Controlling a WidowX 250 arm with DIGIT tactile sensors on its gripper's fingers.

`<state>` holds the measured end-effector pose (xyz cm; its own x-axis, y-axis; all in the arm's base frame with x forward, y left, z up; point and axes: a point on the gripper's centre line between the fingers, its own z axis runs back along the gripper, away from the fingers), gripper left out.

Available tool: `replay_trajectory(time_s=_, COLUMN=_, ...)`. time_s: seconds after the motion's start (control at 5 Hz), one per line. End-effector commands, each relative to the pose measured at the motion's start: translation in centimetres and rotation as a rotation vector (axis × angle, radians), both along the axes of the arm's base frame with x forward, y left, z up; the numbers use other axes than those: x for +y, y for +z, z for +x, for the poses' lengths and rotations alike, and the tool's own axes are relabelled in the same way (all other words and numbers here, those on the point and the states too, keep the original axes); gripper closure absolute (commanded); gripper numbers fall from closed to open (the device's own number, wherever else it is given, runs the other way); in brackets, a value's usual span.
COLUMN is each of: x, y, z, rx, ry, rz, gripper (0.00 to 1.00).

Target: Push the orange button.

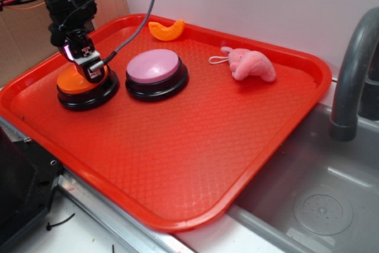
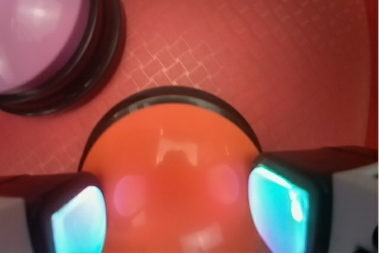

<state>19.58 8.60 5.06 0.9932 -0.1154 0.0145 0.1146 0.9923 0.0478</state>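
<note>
Orange button (image 2: 172,176) on red tray (image 1: 195,146), my tool (image 2: 177,205) open directly atop its dome, fingers (image 2: 80,220) straddling, pink-lilac button (image 1: 155,69) just beside.

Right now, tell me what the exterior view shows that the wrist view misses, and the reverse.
Only the exterior view shows the orange crescent-shaped piece, the pink plush toy, the grey faucet, the metal sink and the whole red plastic tray. Only the wrist view shows the two glowing pads flanking the dome, apart from each other. Both show the tool over the round orange-topped button on its black base, with the pink-lilac-topped button beside it.
</note>
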Motion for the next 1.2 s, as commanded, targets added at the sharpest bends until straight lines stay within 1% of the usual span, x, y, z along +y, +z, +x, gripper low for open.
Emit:
replay_trajectory(time_s=0.0, x=0.1, y=0.9, z=0.9, rx=-0.026, ry=0.014, rz=0.028, gripper=0.0)
replay_trajectory(time_s=0.2, x=0.3, y=2.7, z=1.0, rx=-0.065, ry=0.053, rz=0.028, gripper=0.0)
replay_trajectory(time_s=0.4, x=0.5, y=4.3, z=0.9, rx=-0.09, ry=0.066, rz=0.027, gripper=0.0)
replay_trajectory(time_s=0.6, x=0.4, y=5.0, z=0.9, rx=-0.085, ry=0.058, rz=0.018, gripper=0.0)
replay_trajectory(time_s=1.0, x=0.4, y=6.9, z=0.6, rx=-0.116, ry=0.073, rz=0.024, gripper=0.0)
